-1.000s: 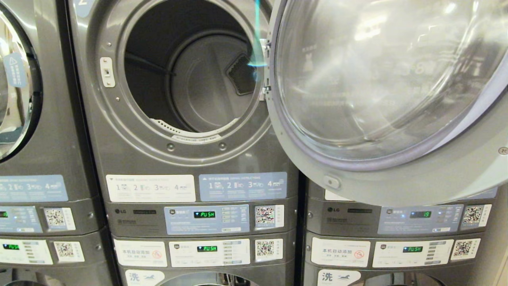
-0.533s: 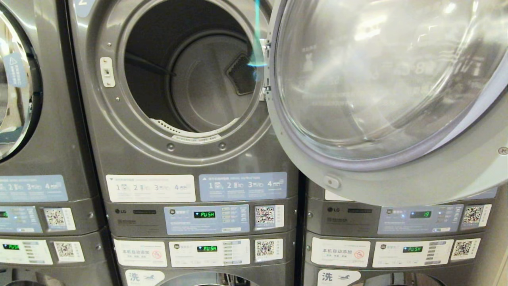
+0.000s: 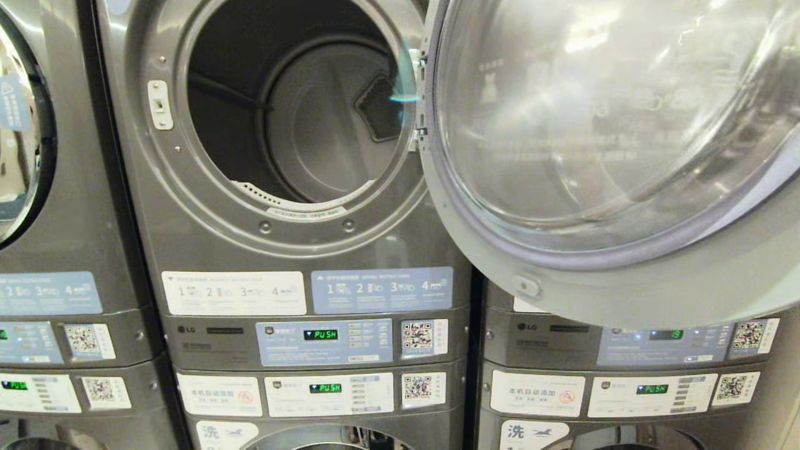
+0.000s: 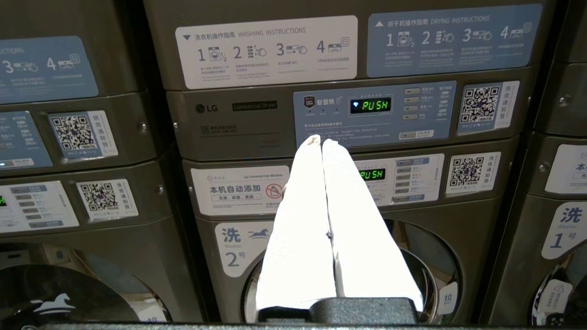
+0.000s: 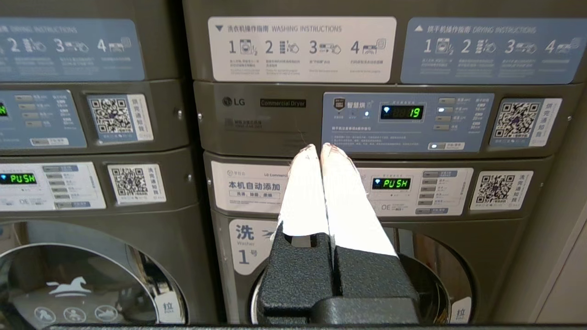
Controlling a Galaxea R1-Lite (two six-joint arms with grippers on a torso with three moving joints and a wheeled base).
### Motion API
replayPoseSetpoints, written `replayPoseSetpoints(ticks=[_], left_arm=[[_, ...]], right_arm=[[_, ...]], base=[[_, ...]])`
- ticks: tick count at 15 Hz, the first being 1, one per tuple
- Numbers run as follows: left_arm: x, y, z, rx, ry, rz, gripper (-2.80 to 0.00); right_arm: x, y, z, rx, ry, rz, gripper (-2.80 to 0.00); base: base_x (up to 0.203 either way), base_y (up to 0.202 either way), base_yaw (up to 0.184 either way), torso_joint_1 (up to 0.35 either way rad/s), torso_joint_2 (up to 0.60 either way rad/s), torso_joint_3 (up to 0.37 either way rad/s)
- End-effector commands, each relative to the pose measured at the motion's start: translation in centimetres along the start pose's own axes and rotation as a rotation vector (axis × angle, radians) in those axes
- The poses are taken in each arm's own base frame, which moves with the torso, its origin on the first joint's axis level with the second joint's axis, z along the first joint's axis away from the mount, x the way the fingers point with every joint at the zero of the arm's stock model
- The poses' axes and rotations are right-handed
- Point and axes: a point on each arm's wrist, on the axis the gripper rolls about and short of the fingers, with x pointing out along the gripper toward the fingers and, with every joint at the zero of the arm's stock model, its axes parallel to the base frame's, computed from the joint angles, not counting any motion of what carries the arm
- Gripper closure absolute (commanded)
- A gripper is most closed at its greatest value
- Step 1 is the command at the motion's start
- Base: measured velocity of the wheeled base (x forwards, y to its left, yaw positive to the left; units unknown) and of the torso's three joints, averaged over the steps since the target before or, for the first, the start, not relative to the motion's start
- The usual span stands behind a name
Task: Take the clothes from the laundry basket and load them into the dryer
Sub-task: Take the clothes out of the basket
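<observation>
Stacked grey machines fill the view, dryer drum bare, door swung open; left gripper clenched, right gripper clenched

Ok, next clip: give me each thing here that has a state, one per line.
Middle dryer door: swung fully open to the right.
Middle dryer drum: empty, no clothes inside.
Middle dryer display: lit, reads PUSH.
Right dryer display: lit, reads 19.
Left tool: shut, holding nothing.
Right tool: shut, holding nothing.
</observation>
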Motion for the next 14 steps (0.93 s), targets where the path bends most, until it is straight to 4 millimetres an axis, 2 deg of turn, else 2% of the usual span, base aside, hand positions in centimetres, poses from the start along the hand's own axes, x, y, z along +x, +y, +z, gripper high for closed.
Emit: replayPoseSetpoints(ticks=[1, 14], left_arm=[[0.0, 0.0, 0.0, 0.001, -0.001, 0.0, 0.0], [0.0, 0.0, 0.0, -0.002, -0.001, 0.001, 0.0]], right_arm=[[0.01, 0.0, 0.01, 0.0, 0.001, 0.0, 0.0], [0.0, 0.0, 0.0, 0.0, -0.001, 0.0, 0.0]], base=[[0.0, 0.0, 0.0, 0.006, 0.0, -0.182], [0.0, 0.0, 0.0, 0.003, 0.0, -0.195]])
